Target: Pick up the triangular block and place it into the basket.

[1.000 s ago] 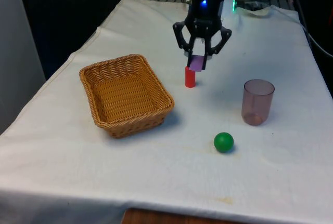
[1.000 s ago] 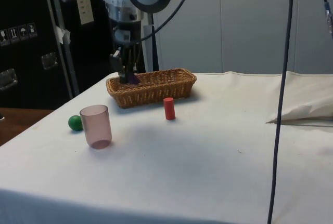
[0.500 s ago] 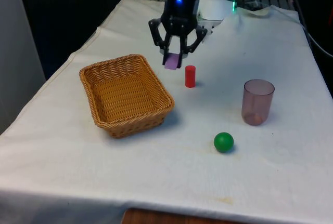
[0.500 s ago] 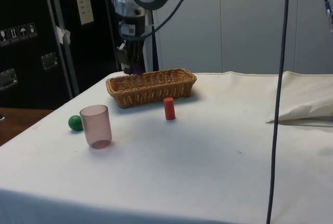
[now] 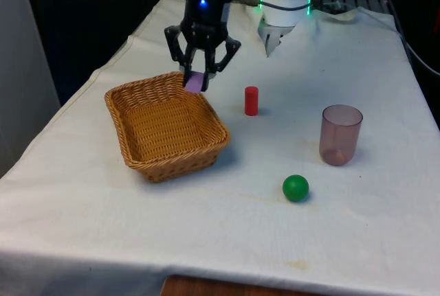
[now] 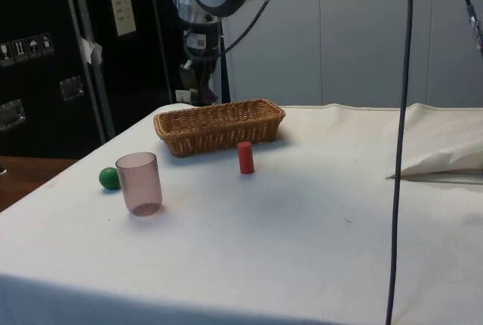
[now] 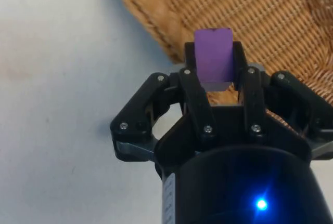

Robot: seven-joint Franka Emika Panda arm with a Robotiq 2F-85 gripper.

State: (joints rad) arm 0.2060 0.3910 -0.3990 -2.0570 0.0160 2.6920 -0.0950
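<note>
The gripper (image 5: 198,76), clamped on the purple block (image 5: 194,81), moves from above the red cylinder (image 5: 251,100) toward the front view's left and slightly up the frame. A second ago it hangs just over the cylinder's top at centre frame; half a second ago it sits between cylinder and basket (image 5: 141,160); now it is over the basket's far rim, upper centre-left of the front view. In the side view the gripper (image 6: 198,93) shifts rightward and upward along the upper left of the frame, from in front of the basket's (image 6: 226,130) left end to behind its rim. The wrist view puts the block (image 7: 213,56) over the wicker edge.
</note>
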